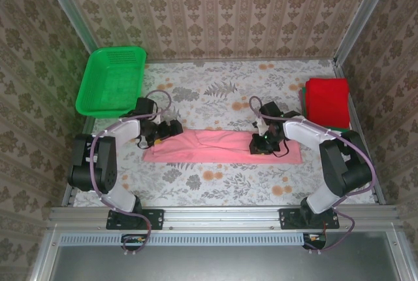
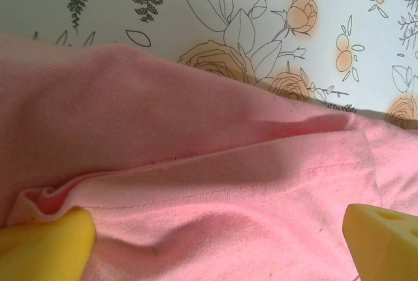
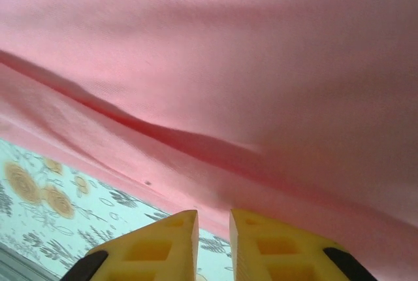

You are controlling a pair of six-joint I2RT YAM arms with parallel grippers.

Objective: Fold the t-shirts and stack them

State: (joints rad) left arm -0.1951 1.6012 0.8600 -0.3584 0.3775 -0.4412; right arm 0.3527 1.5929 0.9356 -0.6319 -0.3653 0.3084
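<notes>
Across the middle of the flowered table (image 1: pixel 215 91) lies the pink shirt (image 1: pixel 209 145), folded into a long, narrow strip that runs from left to right. The left gripper (image 1: pixel 170 131) sits at the strip's left end. In the left wrist view its yellow fingertips (image 2: pixel 46 248) stand as wide apart as they go, with a stretch of pink cloth and a seam between them, and they hold nothing. The right gripper (image 1: pixel 261 145) rests on the strip toward its right end. In the right wrist view its yellow fingers (image 3: pixel 157 248) are nearly together, with only a thin slit between them. Their tips meet the edge of the pink cloth, which spreads out ahead of them. No fabric is pinched in that slit. A red shirt (image 1: pixel 326 98), folded into a neat rectangle, lies at the far right edge of the table, well apart from the pink one. A green mesh basket (image 1: pixel 88 91) stands at the far left corner.
</notes>
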